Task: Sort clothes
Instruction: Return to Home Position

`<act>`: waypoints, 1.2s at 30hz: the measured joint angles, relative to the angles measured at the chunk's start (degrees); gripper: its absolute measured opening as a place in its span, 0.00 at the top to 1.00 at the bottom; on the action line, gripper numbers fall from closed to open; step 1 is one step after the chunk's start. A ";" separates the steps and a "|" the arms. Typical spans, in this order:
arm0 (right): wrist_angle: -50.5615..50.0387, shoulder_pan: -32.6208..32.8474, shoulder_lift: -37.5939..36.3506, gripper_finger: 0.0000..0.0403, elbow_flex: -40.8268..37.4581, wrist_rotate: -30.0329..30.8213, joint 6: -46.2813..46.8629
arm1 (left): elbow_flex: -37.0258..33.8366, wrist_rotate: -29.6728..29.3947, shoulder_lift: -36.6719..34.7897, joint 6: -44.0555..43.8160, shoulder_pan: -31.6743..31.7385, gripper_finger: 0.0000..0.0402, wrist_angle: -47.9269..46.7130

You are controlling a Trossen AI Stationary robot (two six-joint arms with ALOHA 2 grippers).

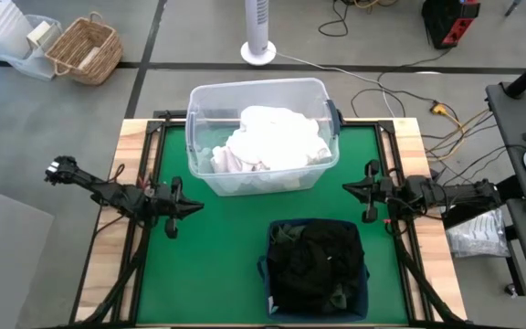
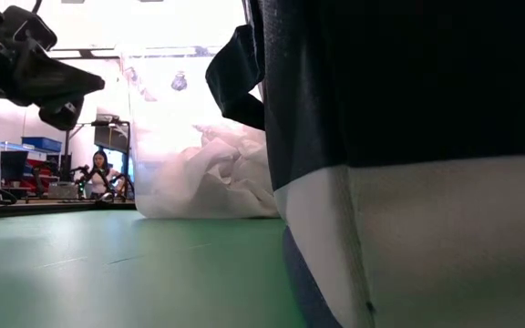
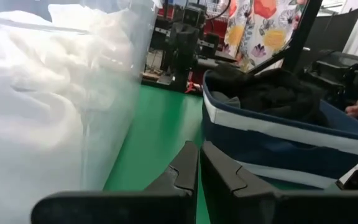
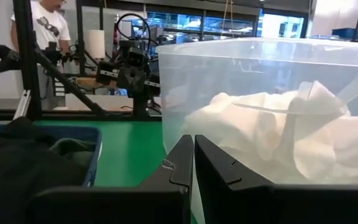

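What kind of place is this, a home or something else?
Probably a robotics lab, not a home: the left gripper and right gripper wait shut at the sides of a green table, cables lie on the bare floor, a person sits among equipment behind.

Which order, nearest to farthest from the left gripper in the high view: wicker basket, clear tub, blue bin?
From the left gripper, at the table's left side:
1. Clear tub, just beside it, toward the picture's top.
2. Blue bin, farther right, at the picture's bottom.
3. Wicker basket, off the table, top left.
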 joint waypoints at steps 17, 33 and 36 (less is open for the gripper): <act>-0.04 0.00 0.07 0.97 0.24 0.02 1.02 | 0.07 -0.02 1.82 -0.02 0.00 1.00 -0.18; -0.07 0.00 0.09 0.97 0.42 0.04 1.00 | 0.07 0.00 3.19 0.00 0.00 1.00 -0.18; -0.07 0.00 0.09 0.97 0.44 0.04 1.00 | 0.07 0.00 3.42 -0.01 0.00 1.00 -0.15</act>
